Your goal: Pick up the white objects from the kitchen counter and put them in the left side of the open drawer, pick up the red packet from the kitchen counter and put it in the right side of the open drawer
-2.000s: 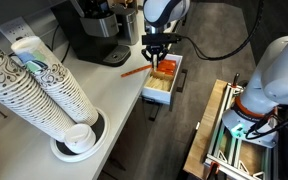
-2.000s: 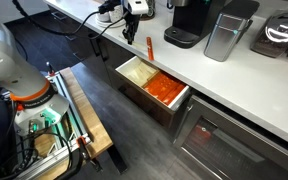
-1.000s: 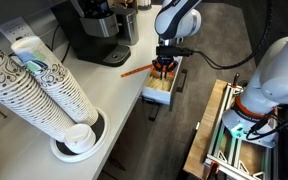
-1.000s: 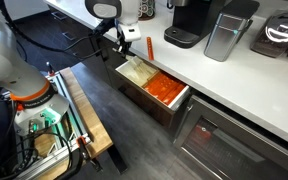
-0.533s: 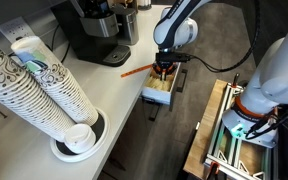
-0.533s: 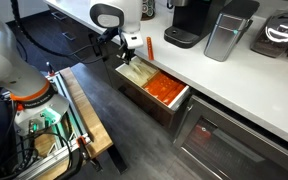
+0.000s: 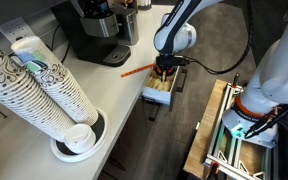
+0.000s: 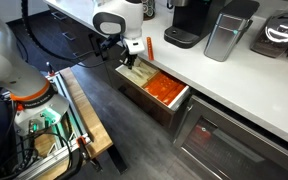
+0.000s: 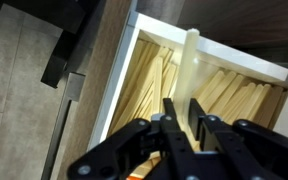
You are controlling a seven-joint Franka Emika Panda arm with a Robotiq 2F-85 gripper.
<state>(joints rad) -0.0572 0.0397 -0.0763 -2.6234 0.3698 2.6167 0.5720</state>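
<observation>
Kitchen, pale tabletop point(image 7: 112, 88) with coffee machine point(image 7: 96, 35) and cup stacks point(image 7: 44, 85). Open drawer point(image 8: 149, 105) below its front edge. Gripper point(image 9: 182, 108) lowered over the drawer's pale wooden stir sticks point(image 9: 149, 85), beside the divider. Jaws nearly together; grip on anything cannot be told. Red packet point(image 7: 134, 71) on the tabletop just behind the drawer.

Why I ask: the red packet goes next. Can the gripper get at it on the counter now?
Probably yes: the red packet lies bare on the counter beside the drawer, nothing on it. The gripper, low over the drawer, must lift and shift sideways.
</observation>
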